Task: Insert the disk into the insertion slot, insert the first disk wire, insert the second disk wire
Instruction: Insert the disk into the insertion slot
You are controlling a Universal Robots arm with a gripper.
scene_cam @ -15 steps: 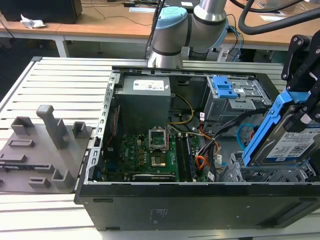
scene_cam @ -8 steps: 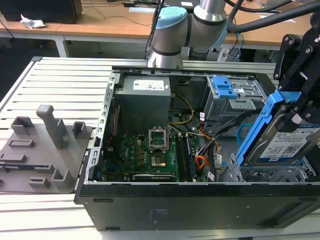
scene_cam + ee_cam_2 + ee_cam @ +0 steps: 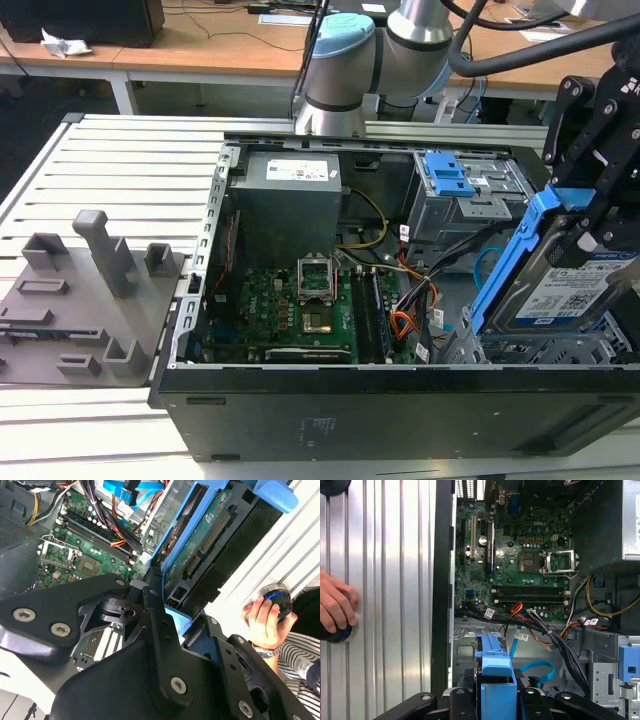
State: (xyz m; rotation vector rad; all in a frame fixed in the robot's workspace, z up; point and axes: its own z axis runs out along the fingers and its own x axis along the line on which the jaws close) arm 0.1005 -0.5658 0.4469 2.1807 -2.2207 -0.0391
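Observation:
The disk (image 3: 572,288), a silver drive with a white label in a bright blue caddy, hangs tilted over the case's corner at the exterior view's right. My gripper (image 3: 590,212) is shut on its upper edge. The caddy (image 3: 495,672) sits between the black fingers (image 3: 150,611), and the disk's green underside (image 3: 207,537) shows in the second wrist view. Just under the disk lies the insertion slot (image 3: 545,350), a low grey perforated cage (image 3: 465,650). The first disk wire (image 3: 405,322), an orange bundle (image 3: 515,609), and the second disk wire (image 3: 487,265), a blue loop (image 3: 536,668), lie loose beside it.
A taller grey bay with a blue latch (image 3: 448,175) stands behind the slot. The motherboard (image 3: 290,300) and power supply (image 3: 290,195) take up the rest of the case. A grey fixture (image 3: 85,290) sits at the exterior view's left. A person's hand (image 3: 335,605) rests on a round knob outside the case.

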